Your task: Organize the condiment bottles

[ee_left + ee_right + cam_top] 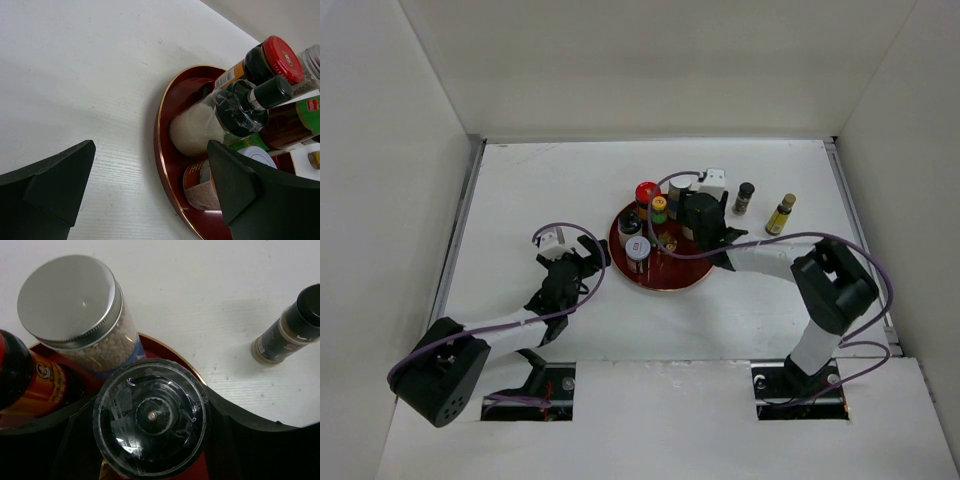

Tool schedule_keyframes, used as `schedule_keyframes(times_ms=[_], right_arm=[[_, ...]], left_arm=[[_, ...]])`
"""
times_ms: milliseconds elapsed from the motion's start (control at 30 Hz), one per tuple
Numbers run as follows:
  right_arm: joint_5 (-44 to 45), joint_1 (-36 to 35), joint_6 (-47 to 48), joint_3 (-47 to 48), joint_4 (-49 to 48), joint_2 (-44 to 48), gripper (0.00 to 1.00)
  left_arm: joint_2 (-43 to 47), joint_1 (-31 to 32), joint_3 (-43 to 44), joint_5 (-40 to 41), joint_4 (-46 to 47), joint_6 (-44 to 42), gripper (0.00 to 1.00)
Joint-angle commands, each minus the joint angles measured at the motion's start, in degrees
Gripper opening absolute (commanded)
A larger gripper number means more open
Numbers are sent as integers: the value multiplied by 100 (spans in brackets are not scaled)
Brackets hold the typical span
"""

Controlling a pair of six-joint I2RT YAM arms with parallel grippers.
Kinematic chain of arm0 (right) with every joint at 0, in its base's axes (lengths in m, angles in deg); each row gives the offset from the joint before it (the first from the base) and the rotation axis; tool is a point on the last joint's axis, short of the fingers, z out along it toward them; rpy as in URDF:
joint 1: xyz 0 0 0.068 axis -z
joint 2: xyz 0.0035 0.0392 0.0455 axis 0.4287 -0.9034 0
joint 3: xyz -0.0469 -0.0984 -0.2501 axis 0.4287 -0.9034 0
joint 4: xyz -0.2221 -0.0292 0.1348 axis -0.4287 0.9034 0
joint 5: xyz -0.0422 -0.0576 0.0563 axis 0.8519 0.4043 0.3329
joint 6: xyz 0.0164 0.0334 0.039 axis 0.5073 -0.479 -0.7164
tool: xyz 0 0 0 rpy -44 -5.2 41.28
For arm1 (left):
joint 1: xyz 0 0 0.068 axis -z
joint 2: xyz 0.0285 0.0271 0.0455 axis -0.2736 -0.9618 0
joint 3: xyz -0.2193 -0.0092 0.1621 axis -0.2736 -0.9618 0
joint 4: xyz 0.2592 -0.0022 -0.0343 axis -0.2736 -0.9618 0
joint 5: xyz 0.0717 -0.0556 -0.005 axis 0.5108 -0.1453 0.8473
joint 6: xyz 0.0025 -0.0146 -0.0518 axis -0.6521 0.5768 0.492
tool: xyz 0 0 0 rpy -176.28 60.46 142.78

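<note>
Several condiment bottles stand on the red round tray (672,282): a red-capped one (647,191), a yellow-green-capped one (659,205), a black-capped one (630,222) and a white-capped jar (638,248). My right gripper (150,416) is over the tray's back right, open at a grinder bottle with a clear-wrapped black top (151,416). Beside it stands a silver-lidded jar (70,300). My left gripper (150,156) is open at the tray's left rim (162,130), holding nothing.
Two bottles stand on the table right of the tray: a black-capped spice bottle (745,197) and a yellowish bottle (780,213). White walls close the table at the back and both sides. In the top view the right arm's wrist covers the grinder.
</note>
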Motion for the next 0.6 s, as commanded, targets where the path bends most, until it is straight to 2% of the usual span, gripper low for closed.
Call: schedule_keyframes(times_ms=[0, 100, 200, 333, 433, 500, 567], right_arm=[[-91, -56, -206, 276, -555, 201, 73], [-74, -56, -215, 66, -519, 596, 88], [-91, -21, -180, -101, -388, 1114, 92], [-39, 242, -188, -365, -229, 1739, 93], [-30, 734, -311, -357, -256, 1723, 91], [5, 1085, -364, -234, -238, 1486, 87], [40, 1358, -399, -50, -247, 1179, 77]], left_arm=[[115, -30, 151, -96, 180, 54, 97], [81, -12, 151, -34, 189, 54, 97], [71, -21, 169, -96, 180, 54, 97], [-24, -12, 195, -69, 198, 54, 97], [36, 14, 204, -148, 180, 54, 97], [54, 32, 187, -96, 207, 54, 97], [-7, -12, 195, -95, 181, 54, 97]])
